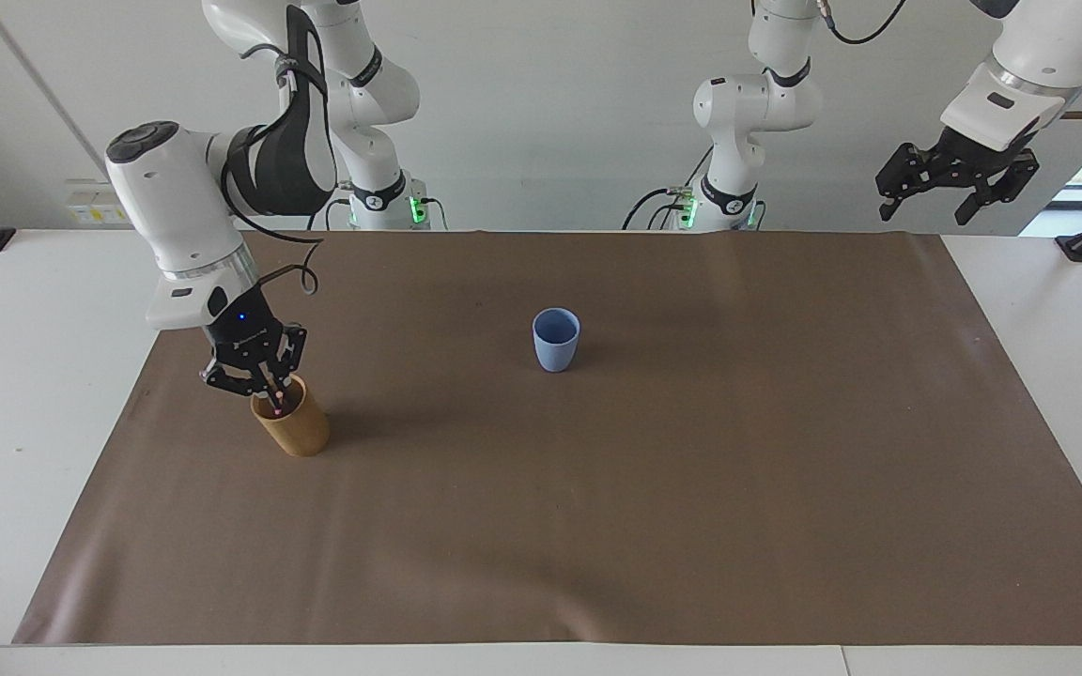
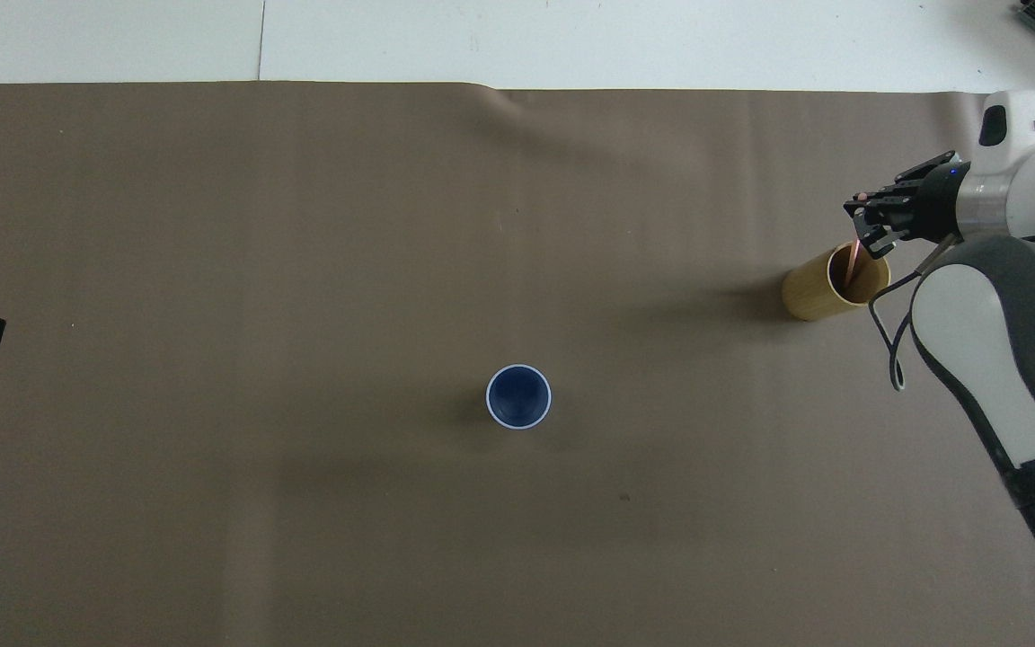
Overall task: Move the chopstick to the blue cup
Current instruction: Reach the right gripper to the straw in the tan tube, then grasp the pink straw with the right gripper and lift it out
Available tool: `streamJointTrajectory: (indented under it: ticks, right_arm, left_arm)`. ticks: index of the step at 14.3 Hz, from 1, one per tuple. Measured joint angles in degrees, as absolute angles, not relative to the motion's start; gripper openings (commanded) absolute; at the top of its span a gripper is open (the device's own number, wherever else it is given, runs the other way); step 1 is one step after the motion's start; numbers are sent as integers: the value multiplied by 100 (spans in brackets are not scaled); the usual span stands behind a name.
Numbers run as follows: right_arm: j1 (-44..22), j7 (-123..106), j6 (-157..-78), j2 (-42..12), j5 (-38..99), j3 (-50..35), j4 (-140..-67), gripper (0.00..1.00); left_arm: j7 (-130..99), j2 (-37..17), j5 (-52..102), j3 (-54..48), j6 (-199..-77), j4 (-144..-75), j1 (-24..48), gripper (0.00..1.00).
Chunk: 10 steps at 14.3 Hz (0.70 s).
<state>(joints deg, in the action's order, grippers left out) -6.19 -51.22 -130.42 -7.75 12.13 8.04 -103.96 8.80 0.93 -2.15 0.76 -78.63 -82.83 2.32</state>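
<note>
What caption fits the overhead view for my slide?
Right gripper shut on the pink chopstick, drawing it from the tan cup; blue cup waits mid-mat.

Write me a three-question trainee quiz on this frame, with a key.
1. True or false: the right hand is shut on the pink chopstick.
2. Where is the chopstick's lower end? A) in the tan cup B) in the blue cup C) lying on the brown mat
3. Fill in: the left hand waits raised and ____.

Key: 1 true; 2 A; 3 open.
</note>
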Motion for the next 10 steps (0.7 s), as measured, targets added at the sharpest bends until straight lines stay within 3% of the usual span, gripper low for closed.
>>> streamJointTrajectory:
  ticks: [10]
  right_arm:
    - [-592,-4378,-11804,-143,1652,771,-9644,0]
  left_arm:
    - [880,93,-215,76,-7863,-8283,232,100]
